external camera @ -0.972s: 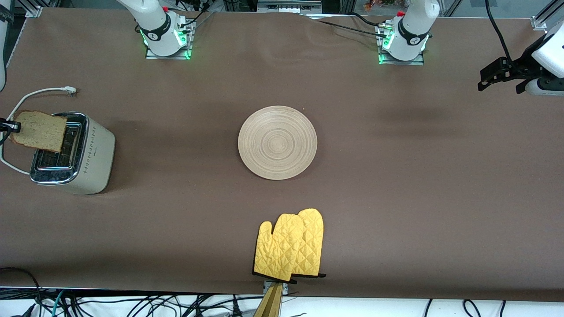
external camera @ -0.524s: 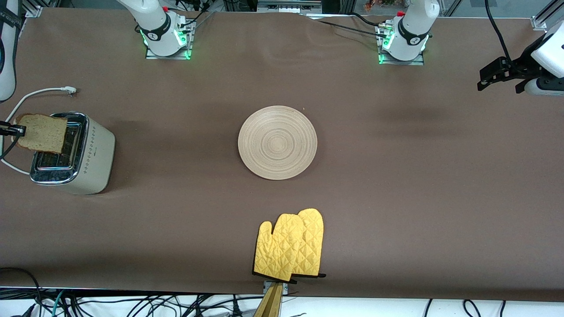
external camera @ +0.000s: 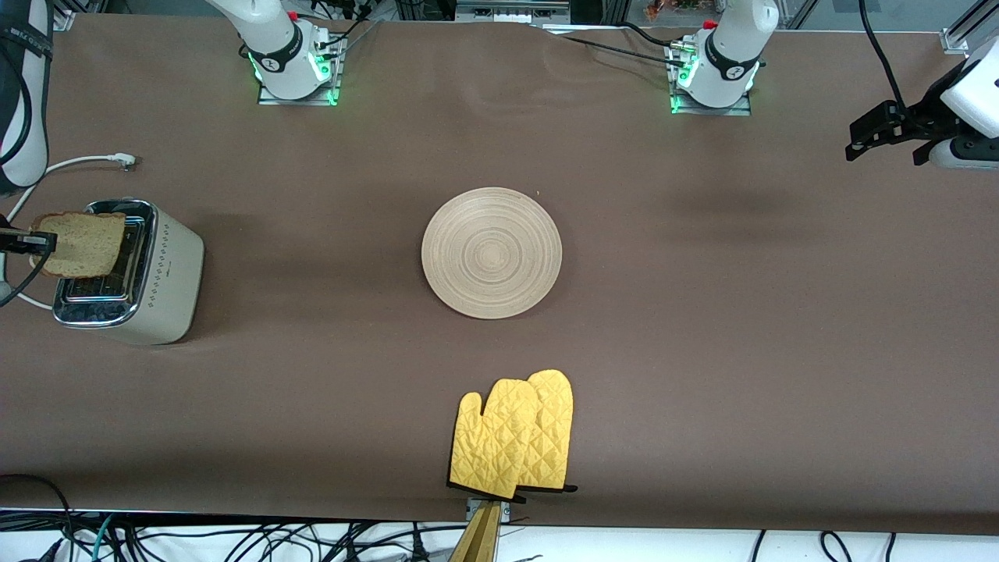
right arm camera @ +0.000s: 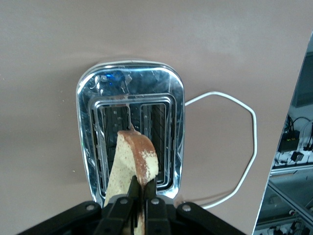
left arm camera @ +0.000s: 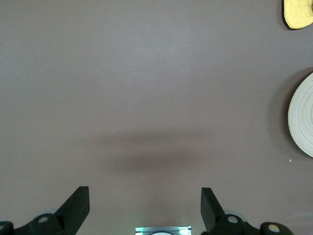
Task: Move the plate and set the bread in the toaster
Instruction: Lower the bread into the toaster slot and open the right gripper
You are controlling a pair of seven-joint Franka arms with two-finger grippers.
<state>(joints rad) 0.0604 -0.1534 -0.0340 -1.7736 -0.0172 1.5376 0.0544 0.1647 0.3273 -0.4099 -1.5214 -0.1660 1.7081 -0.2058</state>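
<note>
1. The right gripper (external camera: 27, 240), clamped on the bread (external camera: 82, 243), holds the slice on edge over the toaster (external camera: 129, 272) at the right arm's end of the table; the insertion step looks to be in hand.
2. In the right wrist view the slice hangs above one slot; the next move likely calls for lining it up and lowering it straight down.
3. The plate (external camera: 492, 252) lies mid-table, oven mitts (external camera: 515, 433) nearer the camera.
4. The left gripper (external camera: 886, 133) waits, fingers spread and empty, over bare table at the left arm's end.
</note>
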